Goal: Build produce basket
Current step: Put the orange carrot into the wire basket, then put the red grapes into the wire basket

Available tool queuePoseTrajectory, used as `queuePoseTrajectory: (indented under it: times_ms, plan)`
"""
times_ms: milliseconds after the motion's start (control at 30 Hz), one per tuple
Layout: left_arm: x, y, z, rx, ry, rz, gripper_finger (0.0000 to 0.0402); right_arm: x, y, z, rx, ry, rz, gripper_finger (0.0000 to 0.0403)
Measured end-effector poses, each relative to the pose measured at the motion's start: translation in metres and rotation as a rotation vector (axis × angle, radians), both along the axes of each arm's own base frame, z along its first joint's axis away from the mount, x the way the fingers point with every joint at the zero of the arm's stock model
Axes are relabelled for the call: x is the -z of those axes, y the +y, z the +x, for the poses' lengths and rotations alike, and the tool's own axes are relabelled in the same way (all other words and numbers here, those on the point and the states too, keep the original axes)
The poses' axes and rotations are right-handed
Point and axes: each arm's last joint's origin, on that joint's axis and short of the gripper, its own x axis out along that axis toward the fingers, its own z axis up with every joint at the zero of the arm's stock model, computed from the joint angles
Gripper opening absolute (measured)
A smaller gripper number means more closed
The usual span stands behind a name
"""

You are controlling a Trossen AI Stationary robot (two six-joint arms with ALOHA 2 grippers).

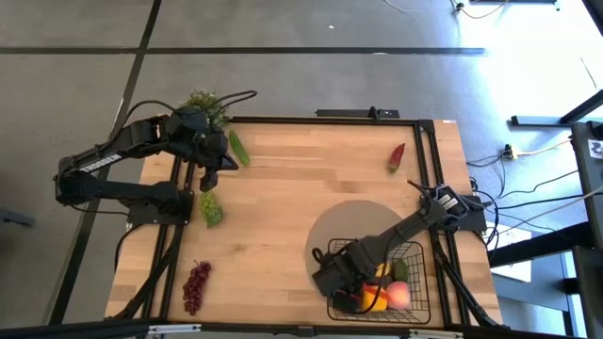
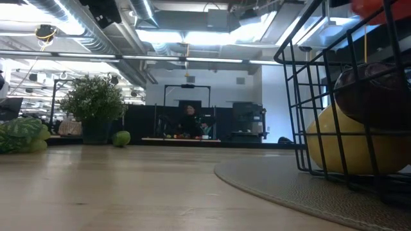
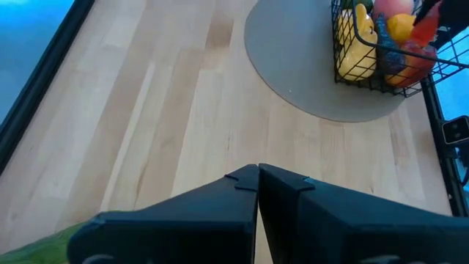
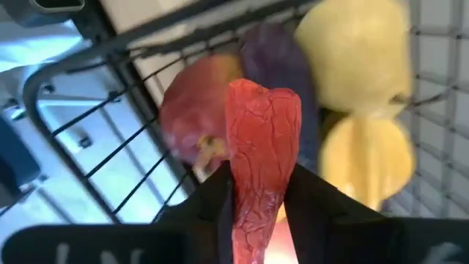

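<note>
A: Okay, quick one. Your right gripper (image 4: 256, 198) is above the basket (image 1: 419, 252), at the table's near right on the round grey mat (image 1: 358, 221).

B: Holding anything?

A: Yes, a wrinkled red chili (image 4: 260, 158) sits upright between the two fingers, pinched on both sides. Jaws only a little apart, just the chili's width. It's not let go.

B: What's already in there?

A: You've got a pink peach (image 4: 194, 110), something purple behind the chili, and two yellow pieces (image 4: 359, 51) beside it. From the table-level camera a yellow fruit (image 2: 347, 144) presses against the wire wall.

B: Left side?

A: Your left gripper (image 3: 258, 172) is pressed fully together, empty, hovering over bare wood at the far left.

B: Still out on the table?

A: A cucumber (image 1: 238, 148) near the potted plant (image 1: 209, 104), green grapes (image 1: 210, 208), purple grapes (image 1: 196, 285) at the near left, another red chili (image 1: 397, 156) at the far right.
</note>
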Motion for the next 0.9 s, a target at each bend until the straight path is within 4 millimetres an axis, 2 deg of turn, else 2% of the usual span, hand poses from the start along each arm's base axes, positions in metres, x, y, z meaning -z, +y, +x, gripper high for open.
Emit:
queuePoseTrajectory:
  times_ms: [300, 567, 700, 900]
  plan:
    - [0.000, 0.000, 0.000, 0.000, 0.000, 0.000, 0.0000, 0.000, -0.004, 0.002, -0.034, -0.063, -0.099, 0.0156]
    - [0.001, 0.000, -0.001, -0.011, 0.012, -0.020, 0.0000, -0.002, -0.004, 0.000, -0.066, -0.067, -0.090, 0.0162]
    - [0.002, -0.001, -0.002, -0.053, 0.018, -0.076, 0.0000, -0.017, -0.005, 0.000, -0.038, -0.082, -0.079, 0.0162]
    - [0.003, -0.006, -0.015, -0.119, 0.063, -0.173, 0.0000, -0.048, -0.008, 0.000, 0.023, -0.171, -0.128, 0.0162]
